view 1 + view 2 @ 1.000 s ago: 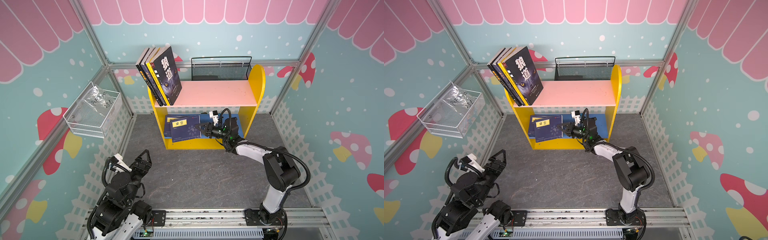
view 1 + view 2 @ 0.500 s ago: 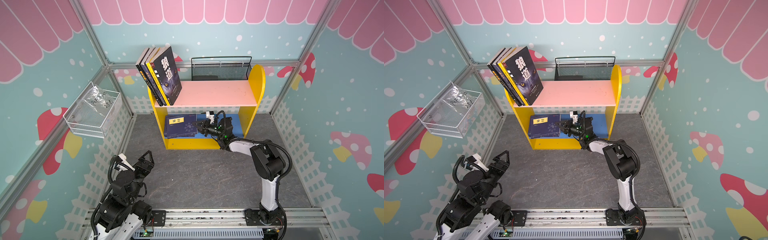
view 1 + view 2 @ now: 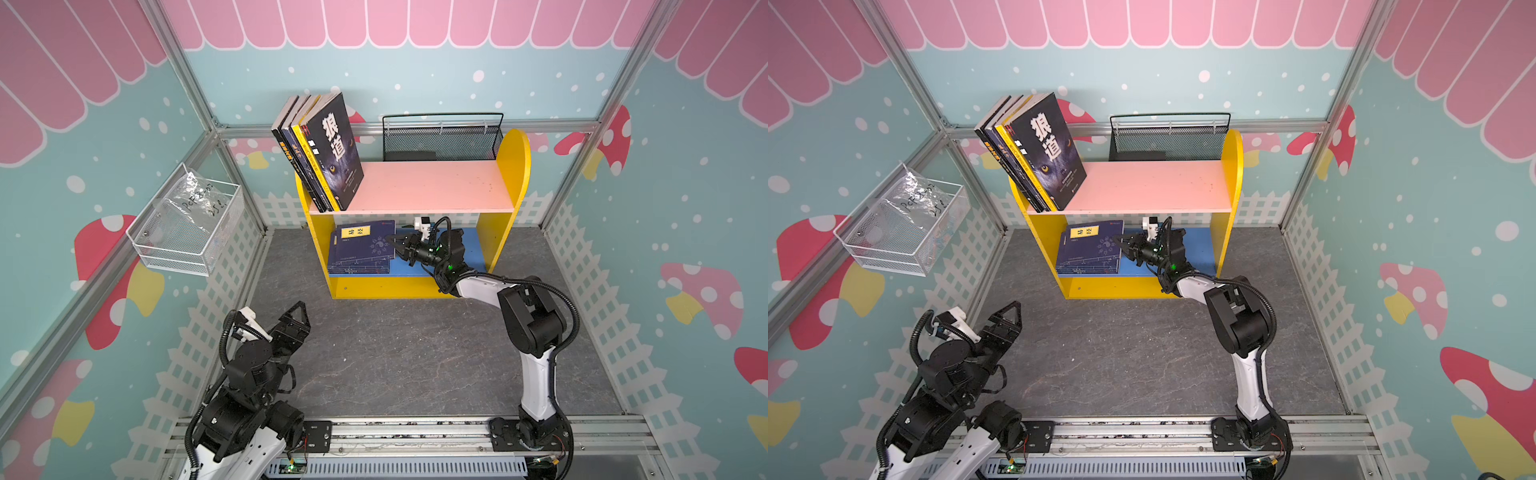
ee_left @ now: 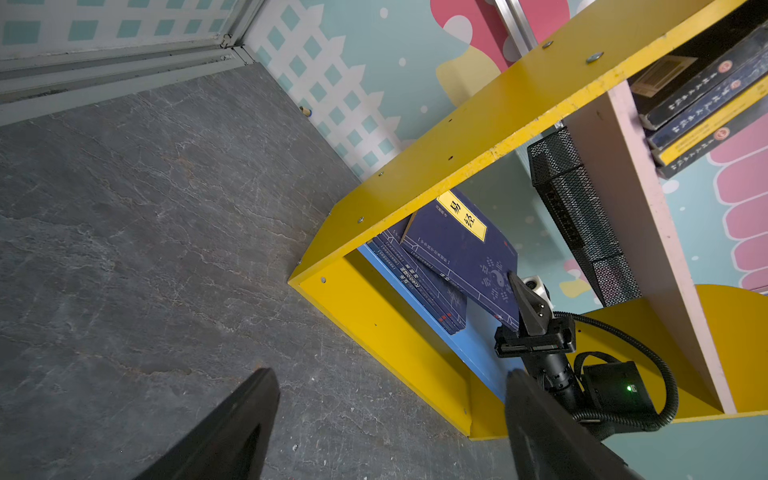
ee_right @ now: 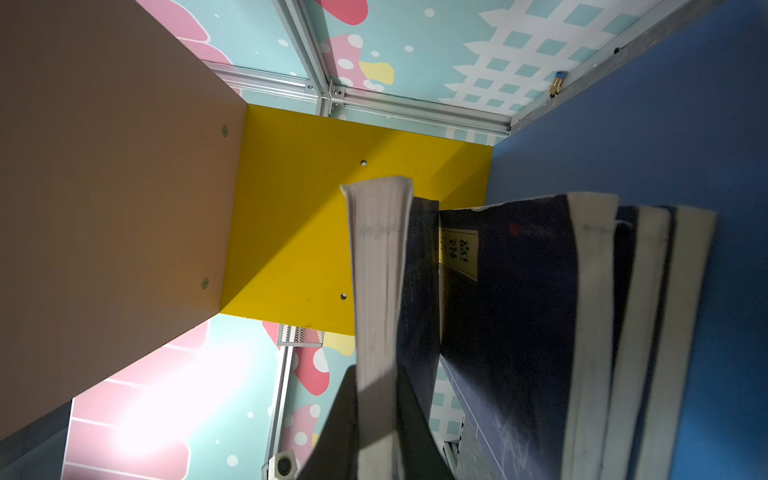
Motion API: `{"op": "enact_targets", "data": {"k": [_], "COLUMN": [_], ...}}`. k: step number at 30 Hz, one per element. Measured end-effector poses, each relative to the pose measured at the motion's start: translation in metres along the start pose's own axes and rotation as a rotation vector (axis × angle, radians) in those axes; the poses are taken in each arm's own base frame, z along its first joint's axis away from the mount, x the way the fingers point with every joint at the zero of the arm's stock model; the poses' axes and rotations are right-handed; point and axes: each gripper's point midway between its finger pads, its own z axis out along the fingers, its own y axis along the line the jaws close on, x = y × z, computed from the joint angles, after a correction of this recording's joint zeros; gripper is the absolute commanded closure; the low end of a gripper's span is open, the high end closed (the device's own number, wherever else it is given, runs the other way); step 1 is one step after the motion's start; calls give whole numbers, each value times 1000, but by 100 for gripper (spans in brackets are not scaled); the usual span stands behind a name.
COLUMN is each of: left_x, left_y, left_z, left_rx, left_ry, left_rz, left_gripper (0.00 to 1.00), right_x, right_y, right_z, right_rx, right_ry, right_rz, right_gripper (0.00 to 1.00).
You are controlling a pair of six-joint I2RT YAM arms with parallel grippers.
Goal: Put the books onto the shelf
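1. A white wire basket [image 3: 174, 254] hangs on the left wall. It holds a clear plastic bag [image 3: 195, 203] with handwriting too small to read.
2. The left fingers [image 3: 296, 318] hover over the grey surface [image 3: 395, 353] at the front left. They are spread wide, empty, and well apart from the shelf [image 3: 515, 174].
3. Four books [image 3: 309, 166] lean together against the shelf's yellow side at the left end of the pink upper board [image 3: 428, 187]. The front cover [image 3: 338, 149] is dark with a wolf's eye and reads "狼道" in large white characters.
4. A stack of navy books [image 3: 357, 268] lies flat on the blue lower board [image 3: 469, 245], close to the left side panel. The top navy book [image 3: 368, 247] carries a yellow label [image 3: 352, 232] reading "易经".
5. The right fingers [image 3: 400, 244] reach in under the pink board, which sits close above them. They are clamped on the right edge of the top navy book. That book is tilted, with its gripped edge raised off the stack.
6. A black mesh basket [image 3: 440, 141] sits behind the shelf, above the pink board's back edge.
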Motion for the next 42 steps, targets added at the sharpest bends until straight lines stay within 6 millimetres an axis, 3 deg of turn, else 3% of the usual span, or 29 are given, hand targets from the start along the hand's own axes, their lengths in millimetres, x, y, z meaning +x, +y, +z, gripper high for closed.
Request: {"op": "enact_targets", "data": {"k": [5, 15, 42], "left_x": [1, 1, 8], "left_y": [0, 0, 7], "left_z": [1, 1, 5], "left_rx": [2, 1, -13], "left_ry": [2, 3, 17], "left_rz": [-3, -3, -14], "left_gripper": [13, 13, 13], "right_x": [-3, 10, 13], "right_y": [10, 8, -21], "right_z": [7, 22, 18], "right_rx": [-2, 42, 122], "right_ry": [-10, 9, 13], "right_rz": [-23, -35, -5], "right_gripper": [85, 85, 85]}}
